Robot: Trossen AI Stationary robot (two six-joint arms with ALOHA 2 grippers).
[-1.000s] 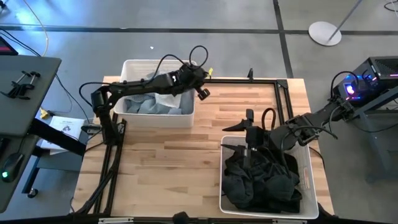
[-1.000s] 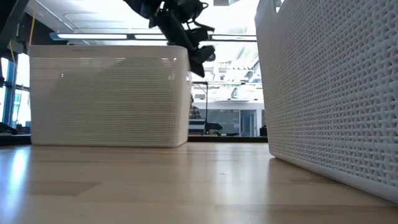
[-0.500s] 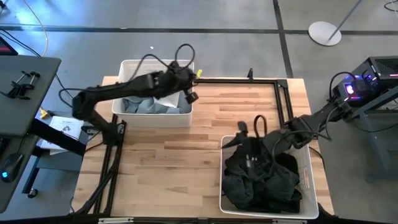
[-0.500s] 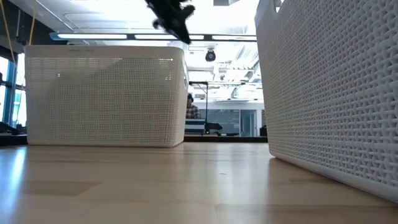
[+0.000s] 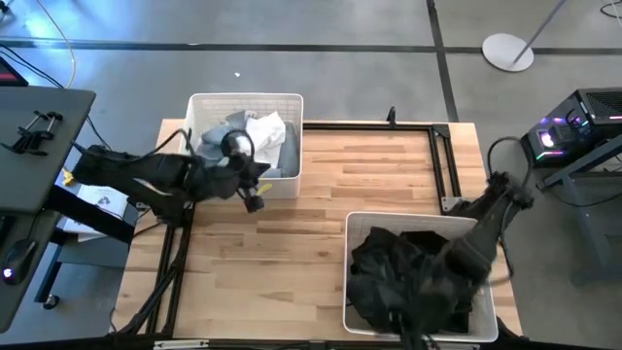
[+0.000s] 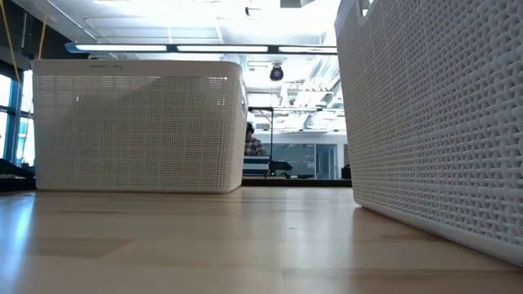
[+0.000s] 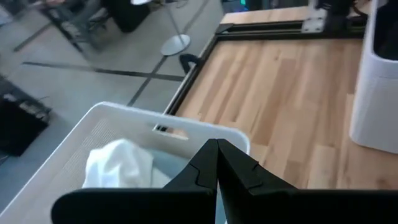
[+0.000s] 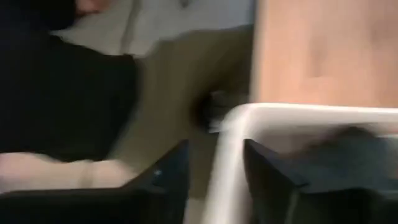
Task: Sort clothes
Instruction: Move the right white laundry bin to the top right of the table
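My left hand [image 7: 217,163], fingers pressed together and empty, hangs beside the white plastic basket [image 5: 199,101] of pale clothes [image 5: 255,134]. My right hand [image 8: 214,167], fingers apart astride the rim, reaches the white perforated basket [image 5: 483,264] of black clothes [image 5: 389,277] on the wooden counter [image 5: 321,185].

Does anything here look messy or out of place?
Not much. The light clothes sit in the far basket and the dark clothes in the near basket. Only oddity: the dark heap bulges to that basket's rim. Nothing has spilled on the table.
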